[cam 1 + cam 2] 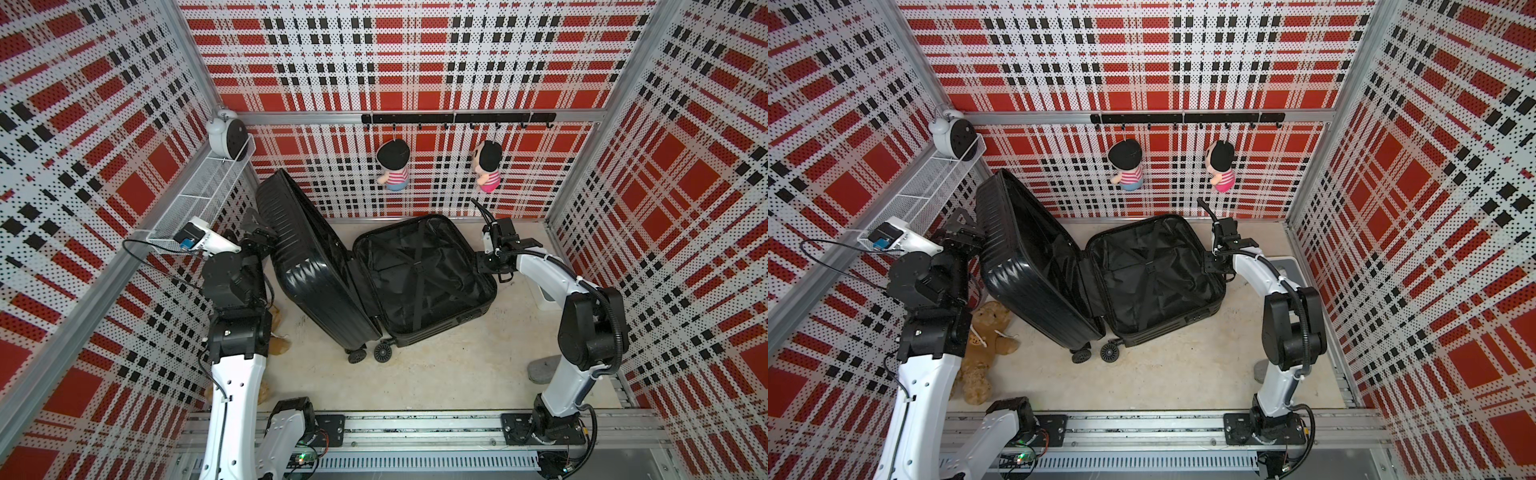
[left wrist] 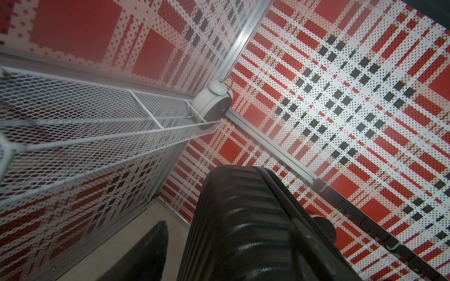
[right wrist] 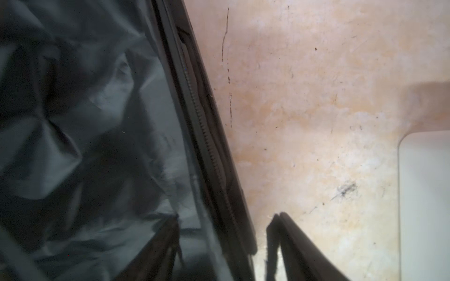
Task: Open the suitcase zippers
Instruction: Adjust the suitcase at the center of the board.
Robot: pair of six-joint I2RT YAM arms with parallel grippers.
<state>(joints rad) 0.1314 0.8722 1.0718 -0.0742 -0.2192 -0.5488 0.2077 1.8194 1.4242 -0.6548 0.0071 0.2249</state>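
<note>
Zippers (image 3: 207,136) legible only from right wrist

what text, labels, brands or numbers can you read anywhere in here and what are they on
Nothing is legible.
teddy bear: chest patch, too small to read.
suitcase: lock panel, too small to read.
alarm clock: dark face, no numerals readable.
camera on the left arm: blue sticker, blurred.
</note>
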